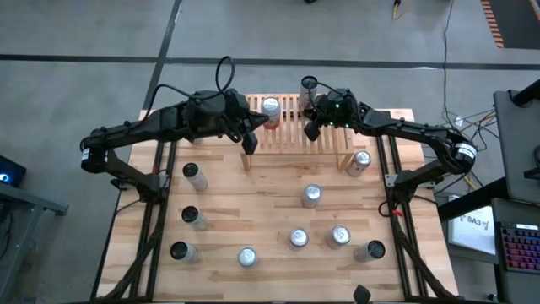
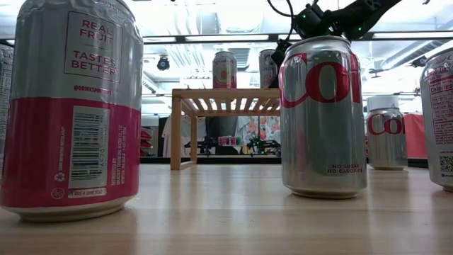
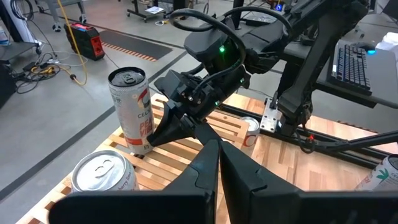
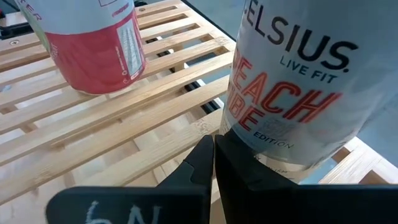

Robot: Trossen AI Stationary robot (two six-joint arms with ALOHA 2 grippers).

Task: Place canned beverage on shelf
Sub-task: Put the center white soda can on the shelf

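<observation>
Spanning the butcher-block tabletop (image 1: 270,198), scattered cans (image 1: 311,196) sit above grey floor (image 1: 84,76).

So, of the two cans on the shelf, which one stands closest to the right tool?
The Celsius can, just right of the shelf's middle beside the right tool. The pink-banded can stands farther left.

Lab or workshop: grey concrete floor (image 1: 278,34) showing cables, a keyboard (image 3: 357,65) sitting on a side desk, ceiling ducts running overhead.
</observation>
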